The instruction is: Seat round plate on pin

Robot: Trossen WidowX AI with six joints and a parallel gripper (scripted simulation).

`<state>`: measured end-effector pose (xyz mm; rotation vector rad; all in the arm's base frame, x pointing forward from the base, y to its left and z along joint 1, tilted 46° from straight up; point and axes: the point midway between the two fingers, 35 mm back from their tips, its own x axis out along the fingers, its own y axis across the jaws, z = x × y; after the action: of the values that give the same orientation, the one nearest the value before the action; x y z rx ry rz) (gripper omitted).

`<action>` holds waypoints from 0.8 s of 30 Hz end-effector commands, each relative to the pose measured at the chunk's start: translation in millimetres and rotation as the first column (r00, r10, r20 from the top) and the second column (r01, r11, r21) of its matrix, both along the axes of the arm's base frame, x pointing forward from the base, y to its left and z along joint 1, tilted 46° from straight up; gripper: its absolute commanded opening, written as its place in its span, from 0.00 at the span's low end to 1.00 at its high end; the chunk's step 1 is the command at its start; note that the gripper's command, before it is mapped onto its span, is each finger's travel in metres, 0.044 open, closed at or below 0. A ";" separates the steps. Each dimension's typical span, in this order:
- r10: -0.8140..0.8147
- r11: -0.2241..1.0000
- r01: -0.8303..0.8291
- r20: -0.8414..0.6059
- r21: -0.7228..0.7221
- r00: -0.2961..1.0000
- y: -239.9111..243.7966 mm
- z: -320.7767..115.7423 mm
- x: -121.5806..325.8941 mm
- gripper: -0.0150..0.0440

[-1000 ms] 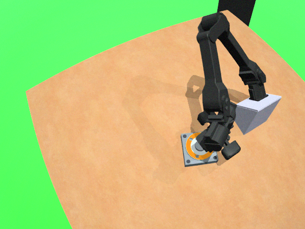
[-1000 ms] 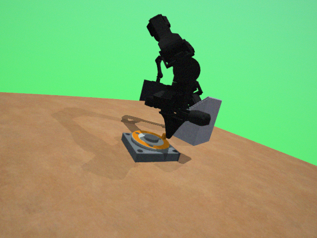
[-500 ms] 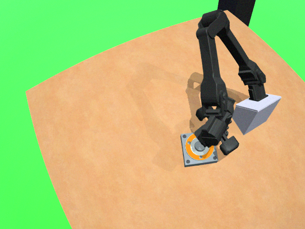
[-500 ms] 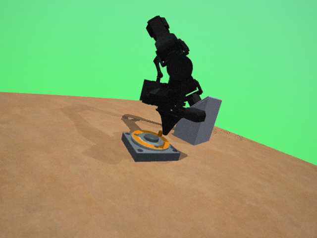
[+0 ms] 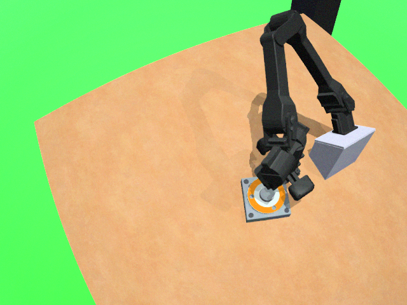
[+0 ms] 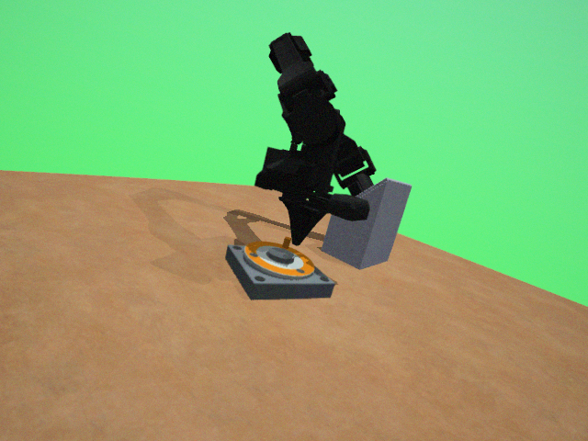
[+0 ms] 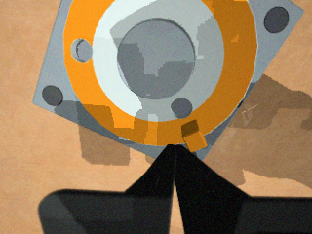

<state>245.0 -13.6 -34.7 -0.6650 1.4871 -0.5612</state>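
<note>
The round orange and white plate (image 5: 262,209) (image 6: 287,272) (image 7: 239,54) sits around the grey post (image 5: 266,194) (image 6: 281,254) (image 7: 156,58) on the square grey base (image 5: 266,216) (image 6: 289,290) (image 7: 55,63). Its orange tab (image 6: 287,243) (image 7: 195,139) stands up at the rim, on the gripper's side. The dark hole beside the tab (image 7: 181,107) shows no pin. I cannot make out the pin for certain, nor how much the plate tilts. My gripper (image 6: 297,243) (image 7: 175,145) is shut and empty, its tips close beside the tab at the plate's rim; contact is unclear. The arm hides the tab in the top view.
A grey-white block with a sloping side (image 5: 341,152) (image 6: 367,232) stands right of the base, with a black arm part over its top. Arm shadows fall across the plate and base. Dark round marks (image 5: 250,215) (image 7: 276,19) sit at the base's corners.
</note>
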 end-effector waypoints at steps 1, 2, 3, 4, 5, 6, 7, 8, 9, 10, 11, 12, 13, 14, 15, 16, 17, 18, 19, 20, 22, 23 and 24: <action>0.004 1.000 -0.004 0.005 -0.005 1.000 -4.8 6.5 3.3 0.25; 0.004 1.000 -0.004 0.005 -0.005 1.000 -5.9 7.4 4.1 0.25; 0.004 1.000 -0.004 0.005 -0.005 1.000 -6.8 8.4 5.0 0.25; 0.004 1.000 -0.004 0.005 -0.005 1.000 -7.6 9.4 5.8 0.25; 0.004 1.000 -0.004 0.005 -0.005 1.000 -8.4 10.3 6.8 0.25; 0.004 1.000 -0.004 0.005 -0.005 1.000 -9.0 11.2 7.7 0.25; 0.004 1.000 -0.004 0.005 -0.005 1.000 -9.6 12.1 8.5 0.25; 0.004 1.000 -0.004 0.005 -0.005 1.000 -10.3 12.9 9.4 0.25; 0.004 1.000 -0.004 0.005 -0.005 1.000 -11.1 13.6 10.4 0.25; 0.004 1.000 -0.004 0.005 -0.005 1.000 -11.5 14.8 11.5 0.25; 0.004 1.000 -0.004 0.005 -0.005 1.000 -11.7 15.5 12.5 0.25; 0.004 1.000 -0.004 0.005 -0.005 1.000 -11.8 16.1 13.2 0.25; 0.004 1.000 -0.004 0.005 -0.005 1.000 -12.0 16.4 13.7 0.25; 0.004 1.000 -0.004 0.005 -0.005 1.000 -12.3 16.8 14.2 0.25; 0.004 1.000 -0.004 0.005 -0.005 1.000 -12.7 17.2 14.8 0.25; 0.004 1.000 -0.004 0.005 -0.005 1.000 -13.2 17.7 15.4 0.25; 0.004 1.000 -0.004 0.005 -0.005 1.000 -13.6 18.2 16.1 0.25; 0.004 1.000 -0.004 0.006 -0.005 1.000 -14.0 18.6 16.7 0.25; 0.004 1.000 -0.004 0.006 -0.005 1.000 -14.4 19.1 17.3 0.25; 0.004 1.000 -0.004 0.006 -0.005 1.000 -14.9 19.3 17.9 0.25; 0.004 1.000 -0.004 0.006 -0.006 1.000 -15.6 20.1 19.1 0.25; 0.004 1.000 -0.004 0.006 -0.006 1.000 -16.1 20.5 19.7 0.25; 0.004 1.000 -0.004 0.006 -0.006 1.000 -16.6 20.6 20.2 0.25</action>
<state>259.8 -29.7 -17.3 -0.6680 1.4909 -0.5649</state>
